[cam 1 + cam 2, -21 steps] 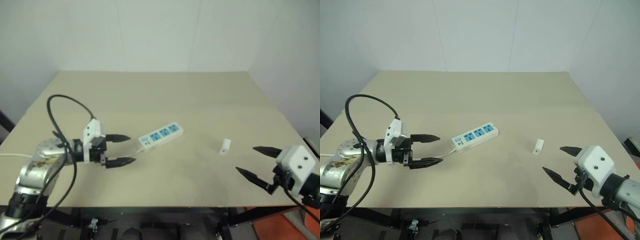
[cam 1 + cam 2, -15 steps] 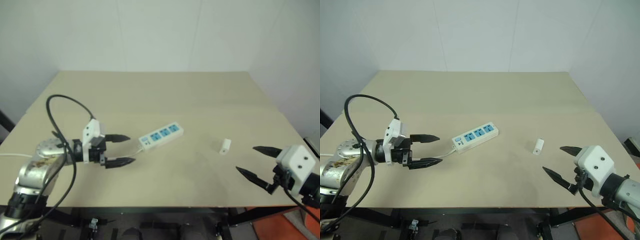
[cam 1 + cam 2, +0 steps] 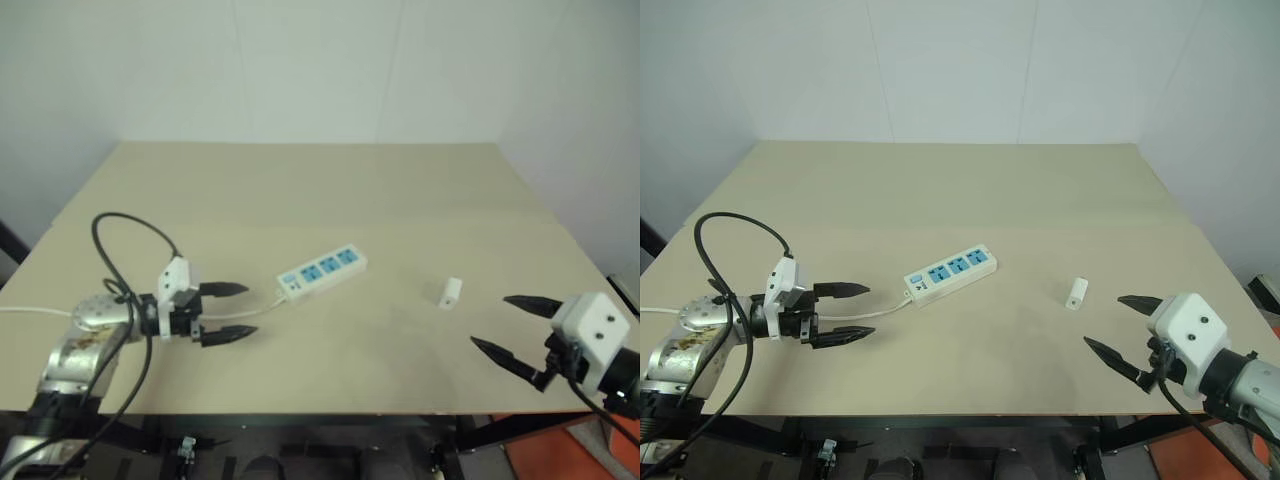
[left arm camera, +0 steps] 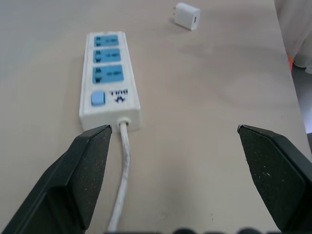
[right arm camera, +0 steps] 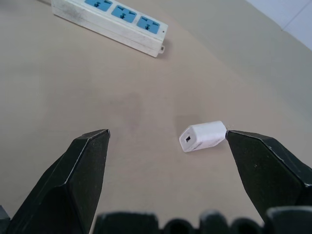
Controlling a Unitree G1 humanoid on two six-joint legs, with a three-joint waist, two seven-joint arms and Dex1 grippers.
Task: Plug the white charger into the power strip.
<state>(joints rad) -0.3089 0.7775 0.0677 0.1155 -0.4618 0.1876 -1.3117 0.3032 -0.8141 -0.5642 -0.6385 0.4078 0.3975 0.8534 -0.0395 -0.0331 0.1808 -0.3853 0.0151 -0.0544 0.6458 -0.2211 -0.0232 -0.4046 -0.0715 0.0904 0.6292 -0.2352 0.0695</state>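
Both grippers stood spread wide and empty over the beige table [image 3: 330,190]. The left gripper [image 3: 224,312] hung low near the table's left front, its two black fingers [image 3: 221,289] splayed far apart, pinching nothing and touching nothing, tips aimed toward the power strip [image 3: 322,270]. And there was the strip: lying flat at an angle near the table's middle, three blue socket faces up, switch end toward the left gripper, with its thin white cord [image 3: 262,303] trailing off from that end to pass between the left fingertips. The strip itself lay a little beyond those tips, clear of them.

Over on the right, the right gripper [image 3: 505,324] was just as wide, fingers parted and holding nothing, hovering by the table's front right edge. The white charger [image 3: 450,292] lay on its side on the bare table, between strip and right gripper, near the fingertips but apart from them.

The left wrist view brought out the strip's blue switch button [image 4: 98,98] and a printed mark beside it, plus the cord's entry at the end wall, with the charger small beyond the strip's far end. The right wrist view showed the charger's end face with a small dark port [image 5: 187,138], lying in line with the gap between the spread fingers, and the strip further off.
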